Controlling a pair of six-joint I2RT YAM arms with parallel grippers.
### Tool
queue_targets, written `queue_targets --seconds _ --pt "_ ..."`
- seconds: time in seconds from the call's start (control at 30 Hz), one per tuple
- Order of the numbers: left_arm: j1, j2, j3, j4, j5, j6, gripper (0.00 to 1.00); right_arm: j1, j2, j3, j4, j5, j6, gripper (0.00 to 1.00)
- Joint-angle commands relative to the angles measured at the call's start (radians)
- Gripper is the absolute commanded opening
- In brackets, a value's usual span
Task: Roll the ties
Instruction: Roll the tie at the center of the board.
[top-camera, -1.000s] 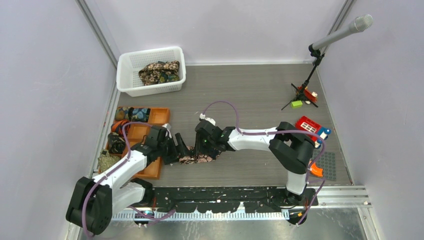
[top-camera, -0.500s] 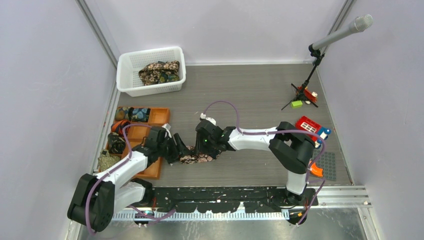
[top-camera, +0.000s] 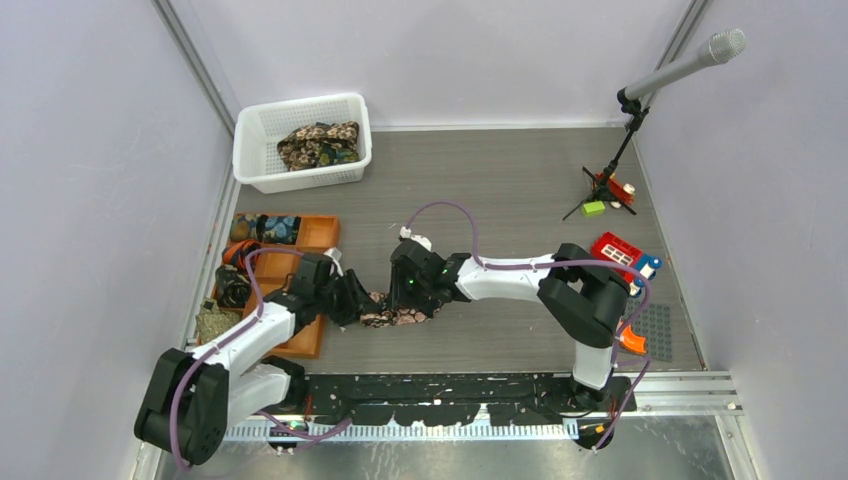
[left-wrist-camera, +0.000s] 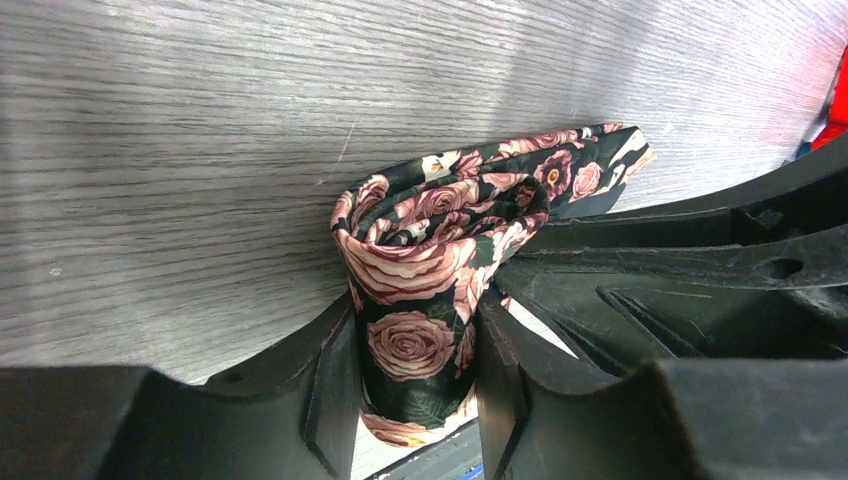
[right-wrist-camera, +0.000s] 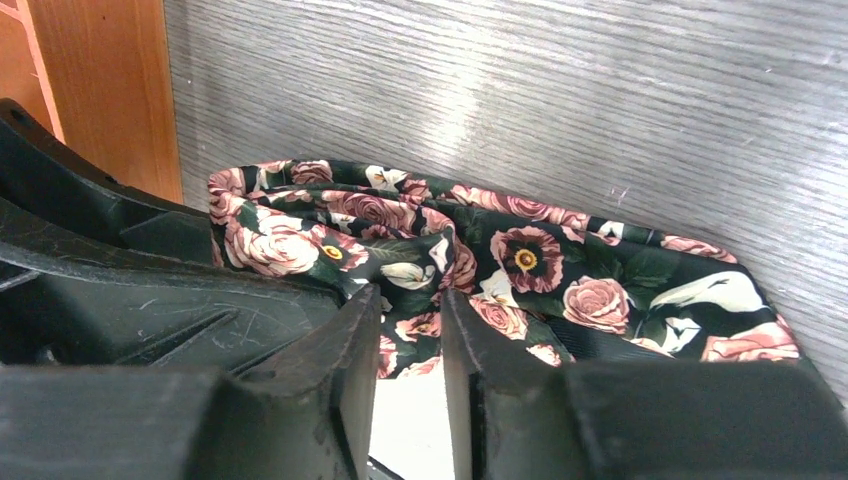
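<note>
Your left gripper (top-camera: 362, 303) is clamped on the black fabric necktie with pink-cream roses (top-camera: 395, 316). In the left wrist view, the 2 black fingers (left-wrist-camera: 335, 375) press on either side of a loosely rolled end of the necktie (left-wrist-camera: 420, 270), which stands upright between them with its open coil facing up. The left gripper (left-wrist-camera: 415, 375) is closed only as far as the roll's width.

Your right gripper (top-camera: 410, 300) sits just beside the left one over the same necktie. In the right wrist view its fingers (right-wrist-camera: 355, 340) stand at a narrow gap, with a fold of the rose fabric (right-wrist-camera: 520, 260) caught between them; the right gripper (right-wrist-camera: 405, 340) pinches that fold. The rest of the necktie lies flat on the grey wood-grain table (top-camera: 500, 180), running off to the right.

The necktie lies at the near middle of the table, just right of the orange compartment tray (top-camera: 318, 232), whose edge also shows in the right wrist view (right-wrist-camera: 100, 90). Well apart, at the far left corner, the white plastic mesh basket (top-camera: 255, 165) holds a heap of brown-gold patterned ties (top-camera: 318, 145).
</note>
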Motion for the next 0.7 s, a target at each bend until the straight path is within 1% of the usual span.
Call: queue_targets --seconds 0.0,0.07,0.17,0.37,0.67 --pt "-0.004 -0.001 0.044 -0.113 -0.050 0.040 0.38 0.002 -0.037 0.040 -0.053 0.036 -0.019 0.37" --pt "-0.006 0.000 0.062 -0.148 -0.072 0.051 0.37 0.001 -0.059 0.051 -0.060 0.035 -0.029 0.40" --pt "-0.015 0.001 0.099 -0.217 -0.119 0.070 0.37 0.002 -0.087 0.062 -0.068 0.035 -0.040 0.43" --pt "-0.062 0.031 0.192 -0.358 -0.230 0.088 0.36 0.002 -0.107 0.062 -0.068 0.035 -0.041 0.43" --pt "-0.189 0.142 0.349 -0.525 -0.458 0.090 0.36 -0.004 -0.122 0.036 -0.063 0.052 -0.035 0.43"
